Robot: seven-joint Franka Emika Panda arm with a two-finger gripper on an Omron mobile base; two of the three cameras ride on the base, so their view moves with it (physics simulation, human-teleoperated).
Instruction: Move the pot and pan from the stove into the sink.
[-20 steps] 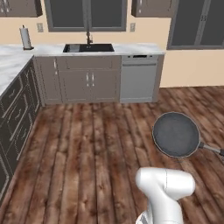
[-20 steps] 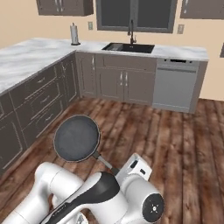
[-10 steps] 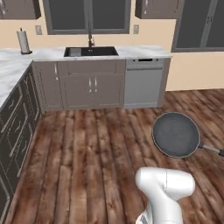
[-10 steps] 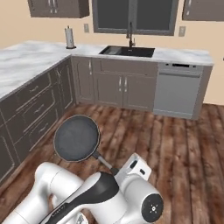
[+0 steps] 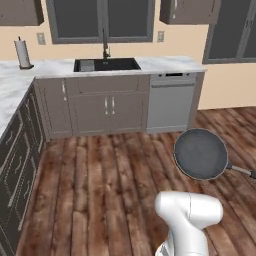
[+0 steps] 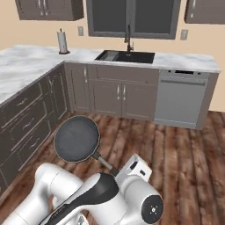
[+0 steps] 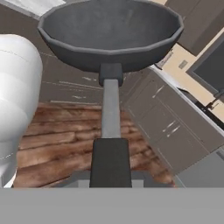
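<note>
Wood floor (image 5: 100, 180); pan (image 5: 200, 153) aloft; sink (image 5: 106, 64) far.

A home kitchen: grey shaker cabinets (image 5: 90, 107) under a white marble counter (image 5: 165, 63), a black recessed sink (image 5: 106, 64) with dark faucet (image 5: 105, 50), a steel-grey dishwasher (image 5: 171, 101), wood-plank floor (image 5: 105, 185)

Pan (image 5: 200, 153) held in the air above the wooden floor (image 5: 100, 185), sink (image 5: 106, 64) set in the counter (image 5: 165, 63) behind it, dishwasher (image 5: 171, 102) right of the sink, paper towel roll (image 5: 22, 53) stood at far left.
</note>
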